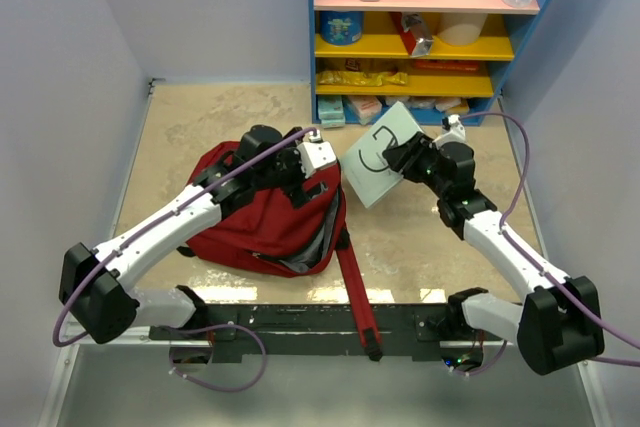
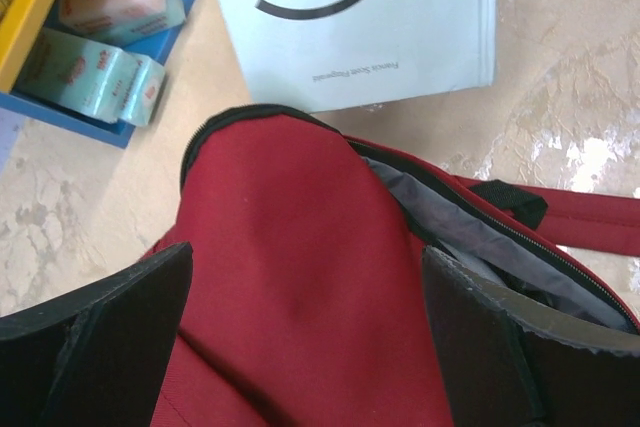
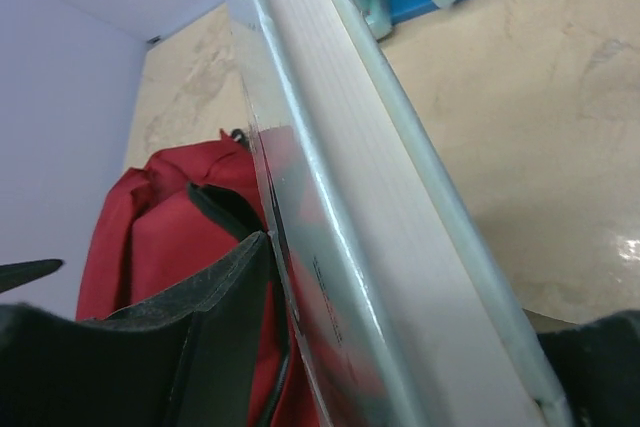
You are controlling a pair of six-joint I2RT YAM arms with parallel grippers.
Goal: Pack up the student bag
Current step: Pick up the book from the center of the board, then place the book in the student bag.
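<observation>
A beige marbled surface [image 1: 200, 117] fills the view, closed in by pale walls on your left and right. Bare surface shows behind the bag toward the far left corner, and in a strip between the right arm and the right wall.

A blue shelf [image 1: 311, 37] with pink and yellow boards stands at the far edge, right of centre.

The student bag [image 1: 255, 222], dark red, lies left of centre in front of the left arm. Its black-zippered opening faces right, with grey lining showing along that edge. Its long red strap [image 1: 358, 297] runs from the bag's right side toward you and crosses the black rail at the near edge.

A pale book [image 1: 372, 172] with a black curved mark on its cover is tilted in the air between the bag and the shelf. Its lower corner sits just beside the bag's upper right edge; you cannot tell whether they touch.

Your right hand [image 1: 398, 159] pinches the book by its right side, one finger on each cover.

Your left hand [image 2: 305, 250] hangs over the bag's top, fingers spread wide and gripping nothing.

Small teal and pink packets [image 2: 90, 72] sit on the shelf's lowest level, near the book's far edge.
</observation>
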